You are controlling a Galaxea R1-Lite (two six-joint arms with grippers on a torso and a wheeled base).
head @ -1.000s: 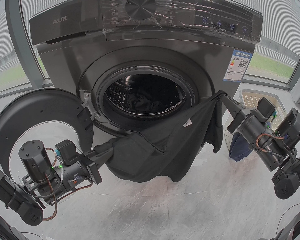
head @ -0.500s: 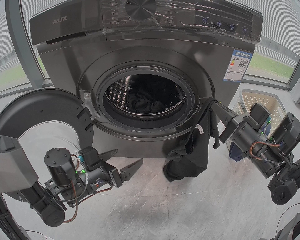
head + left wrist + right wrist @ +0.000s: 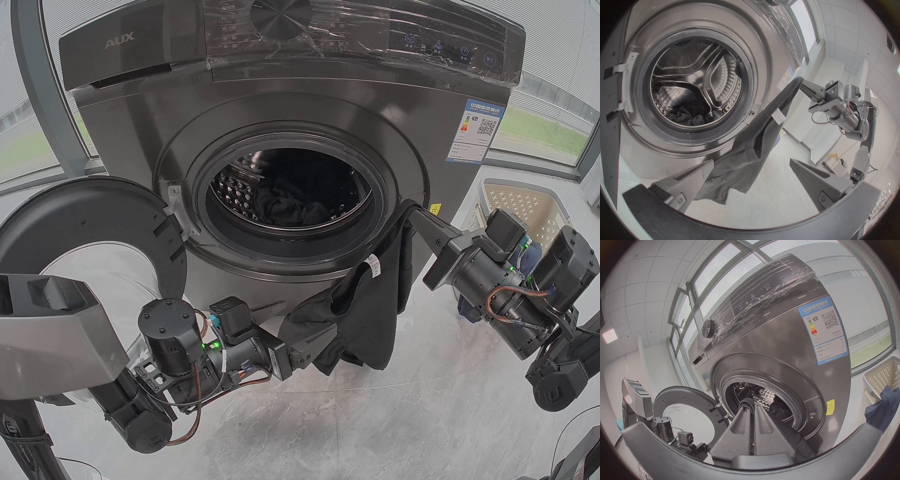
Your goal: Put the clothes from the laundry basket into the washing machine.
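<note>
A black garment (image 3: 369, 294) hangs in front of the washing machine (image 3: 300, 100), below the right side of its round opening. My right gripper (image 3: 409, 211) is shut on the garment's top edge, close to the drum rim; its fingers (image 3: 747, 424) pinch the cloth. My left gripper (image 3: 306, 326) stands open low by the floor, its fingers (image 3: 693, 181) on either side of the garment's lower folds (image 3: 737, 168). Dark clothes (image 3: 287, 203) lie inside the drum. The laundry basket (image 3: 542, 203) stands at the right with a blue garment (image 3: 886, 405) draped over its rim.
The machine's round door (image 3: 94, 212) is swung open to the left, close to my left arm. Pale tiled floor (image 3: 375, 425) stretches in front of the machine. Windows run behind the machine on both sides.
My left gripper let go of the black garment, opened, and swung right to beside its hanging lower part. The right gripper carried the garment's top a little left, nearer the drum opening.
</note>
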